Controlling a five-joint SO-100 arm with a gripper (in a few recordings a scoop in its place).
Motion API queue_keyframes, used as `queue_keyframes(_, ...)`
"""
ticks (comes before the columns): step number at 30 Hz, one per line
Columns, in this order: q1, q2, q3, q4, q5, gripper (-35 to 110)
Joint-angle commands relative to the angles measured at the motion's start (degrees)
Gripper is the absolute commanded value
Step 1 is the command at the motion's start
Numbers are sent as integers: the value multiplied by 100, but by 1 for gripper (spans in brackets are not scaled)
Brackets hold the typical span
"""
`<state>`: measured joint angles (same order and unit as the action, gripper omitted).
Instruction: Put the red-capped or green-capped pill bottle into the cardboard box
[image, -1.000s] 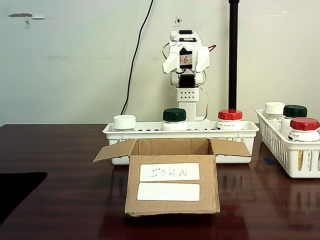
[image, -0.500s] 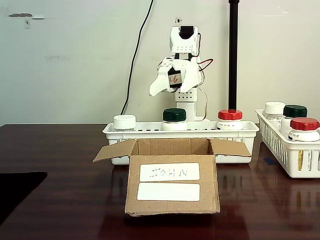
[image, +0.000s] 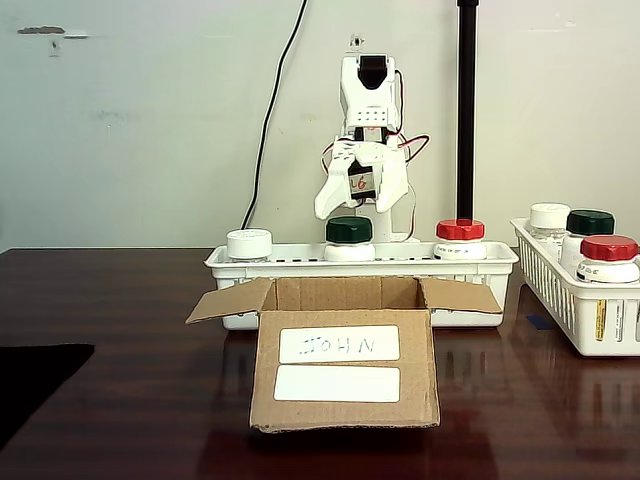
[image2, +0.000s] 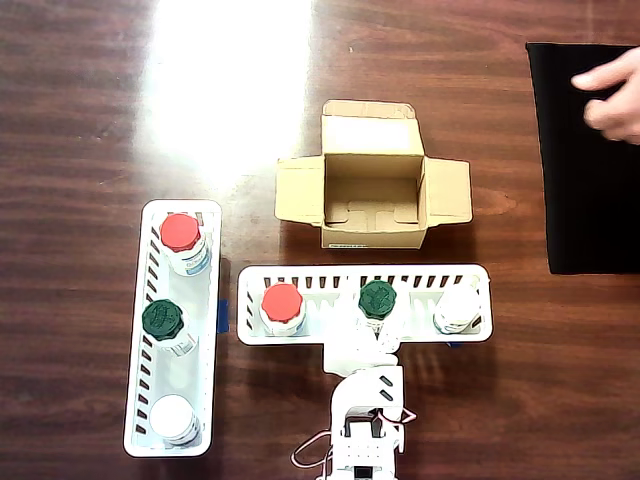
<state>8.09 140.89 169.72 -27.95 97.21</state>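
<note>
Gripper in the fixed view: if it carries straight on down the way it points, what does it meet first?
Most likely the dark-green cap of the pill bottle in the middle of the long basket. The gripper hangs open just above it; depth looks aligned in the overhead view, though not certain.

We see a brown cardboard box bearing two white labels, and a white pill bottle with a dark-green cap in a white slotted basket. Beside it stand a red-capped bottle and a white-capped bottle, all on a dark reddish-brown wood-grain table under a white arm.
</note>
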Motion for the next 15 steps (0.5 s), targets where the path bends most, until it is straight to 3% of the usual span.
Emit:
queue_keyframes(1,44,-141,-105,-492,70,57)
queue_keyframes(4,62,-642,-457,-712,-62,57)
queue_keyframes(10,70,-2944,-1503,-2470,-167,57)
queue_keyframes(15,-132,-2944,-1512,-2540,-158,57)
